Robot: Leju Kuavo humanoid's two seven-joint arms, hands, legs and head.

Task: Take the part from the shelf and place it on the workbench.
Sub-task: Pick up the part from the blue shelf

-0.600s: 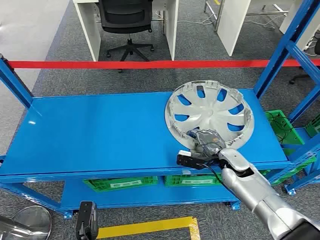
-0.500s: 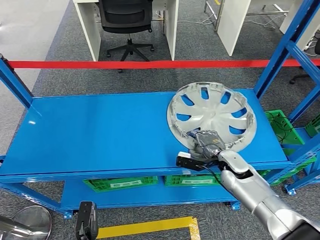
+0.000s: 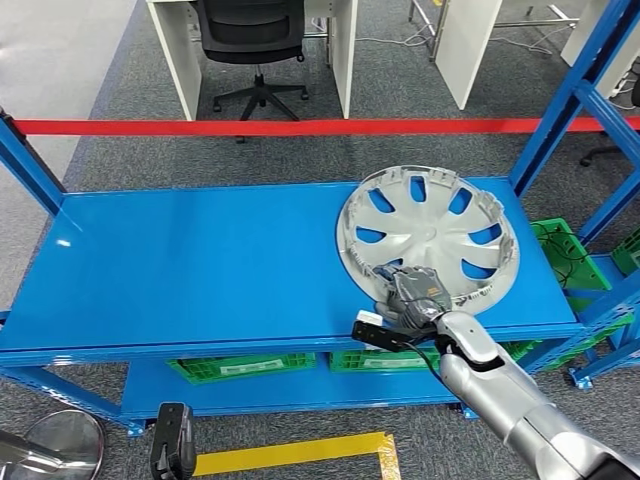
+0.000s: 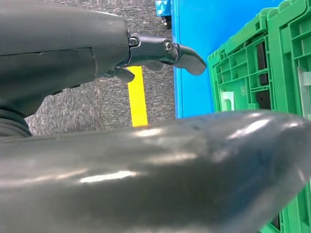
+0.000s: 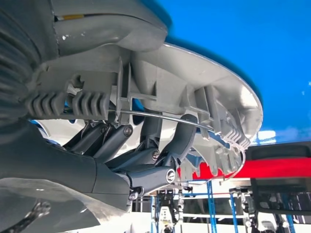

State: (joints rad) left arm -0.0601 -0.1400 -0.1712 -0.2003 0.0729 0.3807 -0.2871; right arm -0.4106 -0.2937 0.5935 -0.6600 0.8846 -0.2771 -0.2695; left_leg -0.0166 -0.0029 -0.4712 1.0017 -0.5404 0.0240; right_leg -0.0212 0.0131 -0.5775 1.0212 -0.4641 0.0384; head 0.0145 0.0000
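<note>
Silver wheel cover (image 3: 428,232) on the blue shelf (image 3: 189,260), its near rim clamped by the fingers (image 5: 176,145) of the right hand (image 3: 413,293): thumb outside the rim, fingers over its inner side, apparently so the cover can be lifted by its edge. The far rim lies beyond the fingers, toward the red tape (image 3: 226,127). The left hand (image 4: 161,51) hangs by green crates (image 4: 264,73), fingers apart, holding nothing.

Grey carpet (image 3: 113,150) covers the floor, crossed by a red barrier tape (image 3: 264,128). Beyond it a black office chair (image 3: 253,40) sits at a white desk (image 3: 343,50); yellow floor tape (image 3: 294,454) lies nearer.
</note>
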